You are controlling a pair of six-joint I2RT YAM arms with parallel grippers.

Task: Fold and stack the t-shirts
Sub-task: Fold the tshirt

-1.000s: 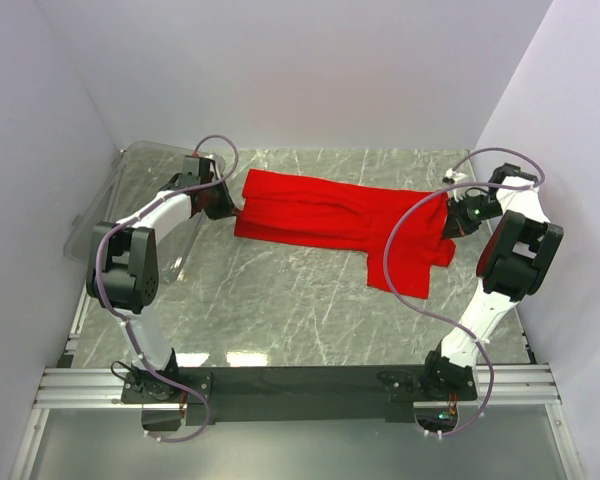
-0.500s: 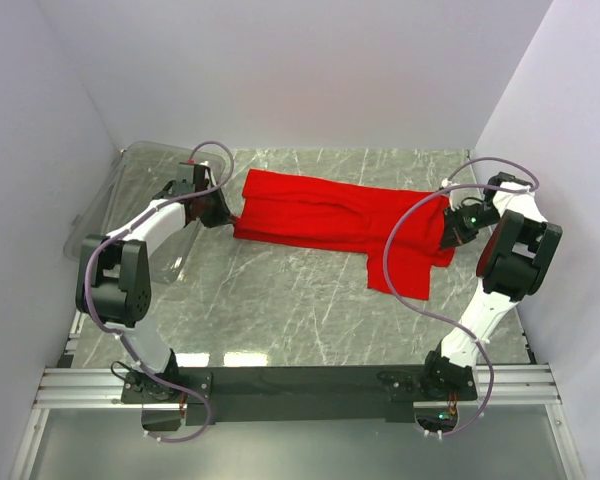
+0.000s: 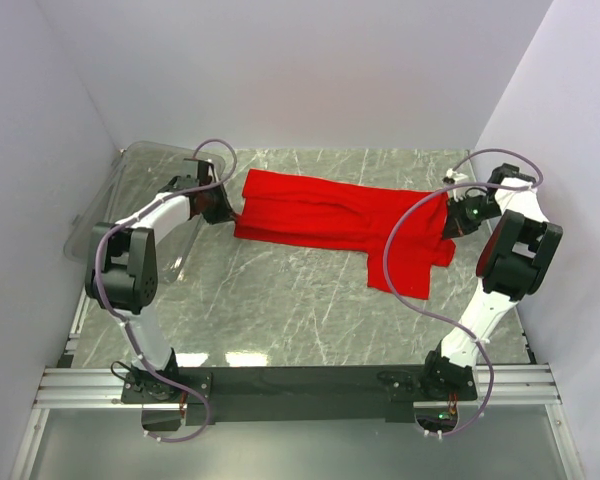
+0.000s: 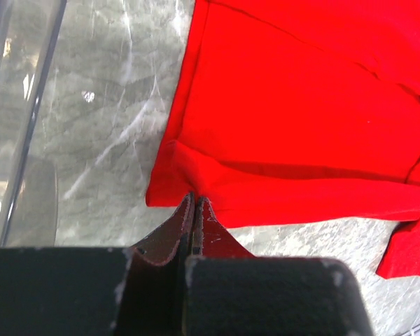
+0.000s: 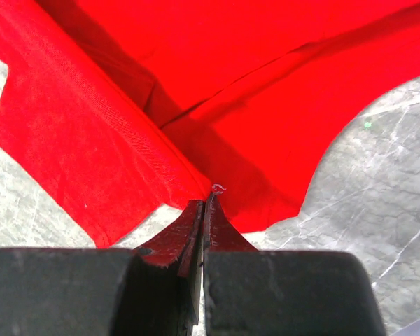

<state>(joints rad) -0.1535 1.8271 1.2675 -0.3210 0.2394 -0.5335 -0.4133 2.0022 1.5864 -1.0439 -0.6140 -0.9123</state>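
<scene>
left fingers (image 4: 185, 218) are pinching fully shut on the hem corner of the red t-shirt (image 3: 330, 215), right fingers (image 5: 191, 218) are clamping shut on a fold at its other end; left elbow is swinging back in after a brief sway outward, t-shirt isn't shifting, lying part-spread across the far tabletop (image 3: 280, 300) beside the clear bin (image 3: 130, 170), so the fold is likely almost done
</scene>
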